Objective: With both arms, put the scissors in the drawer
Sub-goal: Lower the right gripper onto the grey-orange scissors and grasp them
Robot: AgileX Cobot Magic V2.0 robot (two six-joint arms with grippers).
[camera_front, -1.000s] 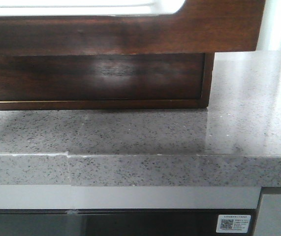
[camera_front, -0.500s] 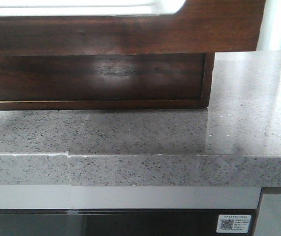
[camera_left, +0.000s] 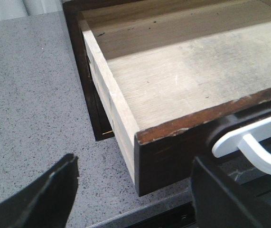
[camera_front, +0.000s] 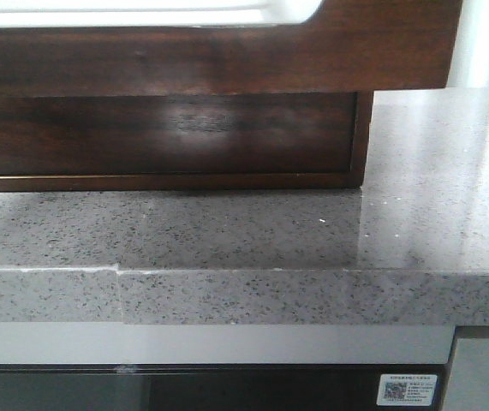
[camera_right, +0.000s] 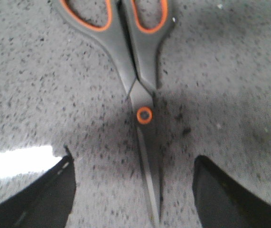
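scissors [camera_right: 142, 90] are seen lying closed on the grey countertop [camera_right: 230, 71], straddled by the right gripper [camera_right: 133, 190], jaws wide. drawer [camera_left: 182, 80] is pulled open w/ left gripper [camera_left: 135, 190] jaws wide beside its front corner, nothing held.

A speckled grey stone countertop [camera_front: 253, 231] sits above a QR-code sticker [camera_front: 408, 390] on a dark panel [camera_front: 184, 390].

We're looking down on the drawer [camera_left: 182, 80], pulled open, its pale wooden floor bare and scuffed (a few dark specks near the back). The dark front edge is chipped, with a white handle [camera_left: 254, 142] on its face. Our left gripper [camera_left: 135, 199] hangs spread wide, one finger over the grey speckled countertop [camera_left: 31, 109], the other by the handle.
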